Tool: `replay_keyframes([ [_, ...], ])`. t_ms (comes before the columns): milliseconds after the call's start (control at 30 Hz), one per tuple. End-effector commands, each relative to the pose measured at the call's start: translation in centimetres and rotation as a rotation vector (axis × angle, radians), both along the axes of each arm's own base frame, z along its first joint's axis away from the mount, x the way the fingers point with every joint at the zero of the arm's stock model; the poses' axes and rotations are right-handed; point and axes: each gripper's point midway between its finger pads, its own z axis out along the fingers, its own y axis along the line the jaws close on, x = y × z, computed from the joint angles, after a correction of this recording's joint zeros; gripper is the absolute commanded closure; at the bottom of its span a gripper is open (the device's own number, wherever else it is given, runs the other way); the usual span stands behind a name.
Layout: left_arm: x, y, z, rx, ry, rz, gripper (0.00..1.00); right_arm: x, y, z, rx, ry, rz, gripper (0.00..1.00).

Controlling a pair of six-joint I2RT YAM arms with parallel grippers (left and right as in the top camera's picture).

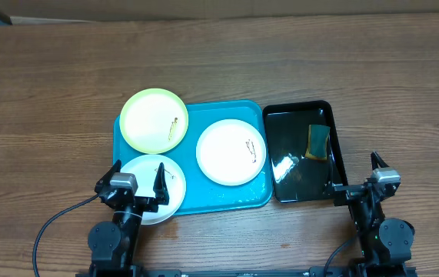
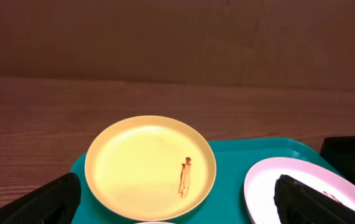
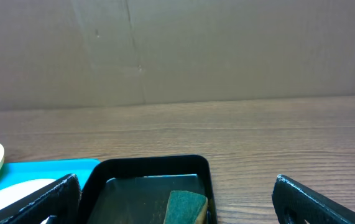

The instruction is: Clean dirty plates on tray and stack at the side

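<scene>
The turquoise tray (image 1: 211, 196) lies mid-table and holds three dirty plates. The pale yellow-green plate (image 1: 154, 120) sits at its far left corner with a dark smear; it also shows in the left wrist view (image 2: 146, 165). A white plate (image 1: 231, 151) with a smudge sits at the right, also in the left wrist view (image 2: 276, 186). Another white plate (image 1: 174, 185) overhangs the near left corner. My left gripper (image 1: 135, 181) is open above that plate and holds nothing. My right gripper (image 1: 360, 178) is open and empty at the black tray's near right corner.
A glossy black tray (image 1: 284, 115) with water stands right of the turquoise tray and holds a green-and-yellow sponge (image 1: 317, 141), also in the right wrist view (image 3: 186, 207). A cardboard wall stands behind the table.
</scene>
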Motion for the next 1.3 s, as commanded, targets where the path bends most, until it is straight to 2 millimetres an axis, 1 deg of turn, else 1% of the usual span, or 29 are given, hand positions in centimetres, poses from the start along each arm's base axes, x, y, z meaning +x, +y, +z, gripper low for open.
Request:
replay_keyframes([
  [0,0.0,-0.1,0.6,0.010,-0.031,-0.006,0.00,0.0,-0.1,-0.2,0.007,-0.004,-0.007,0.00],
  [67,-0.1,-0.4,1.6,-0.011,-0.055,-0.017,0.00,0.0,-0.1,-0.2,0.007,-0.004,-0.007,0.00],
  [167,-0.5,-1.0,3.7,-0.016,-0.088,-0.057,0.00,0.0,-0.1,-0.2,0.006,-0.004,-0.007,0.00],
  [233,-1.0,-1.3,5.7,-0.032,-0.116,-0.076,0.00,0.0,-0.1,-0.2,0.006,-0.004,-0.007,0.00],
  [467,-3.2,-1.3,12.7,-0.047,-0.177,-0.076,0.00,0.0,-0.1,-0.1,0.006,-0.005,-0.007,0.00],
  [600,-3.7,-1.3,16.0,-0.048,-0.123,-0.077,0.00,0.0,-0.1,-0.2,0.006,-0.004,-0.007,0.00],
  [667,-3.4,-1.4,17.3,-0.050,-0.065,-0.081,0.00,0.0,-0.1,-0.2,0.007,-0.004,-0.007,0.00],
  [733,-2.9,-1.8,18.2,-0.049,0.031,-0.098,0.00,0.0,-0.1,-0.2,0.006,-0.004,-0.007,0.00],
  [833,-1.9,-2.5,18.6,-0.027,0.279,-0.142,0.00,0.0,-0.1,-0.1,0.007,-0.005,-0.007,0.00],
  [1000,0.1,-2.5,18.3,-0.030,0.638,-0.144,0.00,0.0,-0.1,-0.2,0.006,-0.004,-0.007,0.00],
  [1100,0.6,-2.5,17.4,-0.039,0.806,-0.142,0.00,0.0,-0.1,-0.2,0.007,-0.004,-0.007,0.00],
  [1200,1.0,-3.3,15.5,-0.067,0.944,-0.182,0.00,0.0,-0.1,-0.2,0.007,-0.004,-0.007,0.00],
  [1233,1.1,-3.6,14.6,-0.081,0.997,-0.197,0.09,0.0,-0.1,-0.1,0.006,-0.005,-0.007,0.00],
  [1267,1.3,-3.9,13.5,-0.101,1.047,-0.207,0.27,0.0,-0.1,-0.2,0.007,-0.004,-0.007,0.00],
])
